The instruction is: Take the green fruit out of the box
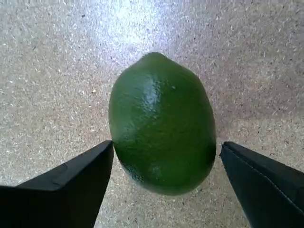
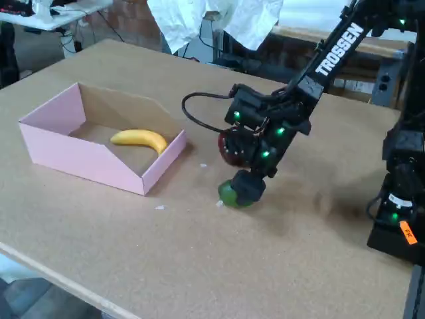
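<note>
I see the lime [image 1: 162, 126] sitting on the tabletop [image 1: 47, 71] between my end effector's [image 1: 166, 166] fingers, out of the box [image 2: 93, 163]. In the wrist view the jaws stand open wider than the fruit, with a clear gap on the right and the left finger close to its skin, perhaps just touching; I read them as holding nothing. I judge the task all but done: the fruit is out, and what is left is lifting the arm away. The box lies well off to the end effector's left in the fixed view, with only a banana [image 2: 140, 139] inside. A red apple [image 2: 229, 151] sits just behind the end effector, partly hidden by it, so I would go straight up to avoid nudging it.
</note>
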`<state>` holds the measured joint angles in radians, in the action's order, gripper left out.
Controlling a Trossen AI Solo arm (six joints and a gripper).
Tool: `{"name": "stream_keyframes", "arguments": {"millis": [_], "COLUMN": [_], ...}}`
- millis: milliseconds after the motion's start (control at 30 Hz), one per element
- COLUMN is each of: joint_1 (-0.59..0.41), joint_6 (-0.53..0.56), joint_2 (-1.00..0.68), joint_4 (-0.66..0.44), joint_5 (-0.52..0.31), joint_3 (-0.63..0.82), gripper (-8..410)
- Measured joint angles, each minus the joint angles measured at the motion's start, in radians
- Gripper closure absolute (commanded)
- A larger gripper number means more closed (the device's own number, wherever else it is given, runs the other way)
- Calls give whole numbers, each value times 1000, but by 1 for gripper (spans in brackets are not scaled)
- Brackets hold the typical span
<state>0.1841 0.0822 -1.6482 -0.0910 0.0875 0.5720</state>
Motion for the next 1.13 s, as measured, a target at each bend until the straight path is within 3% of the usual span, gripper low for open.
{"name": "stream_keyframes", "arguments": {"millis": [1133], "joint_1": [1], "joint_6": [6], "joint_2": [0], "joint_4": [34], "joint_5": [0], "joint_3": [5], "gripper": [88]}}
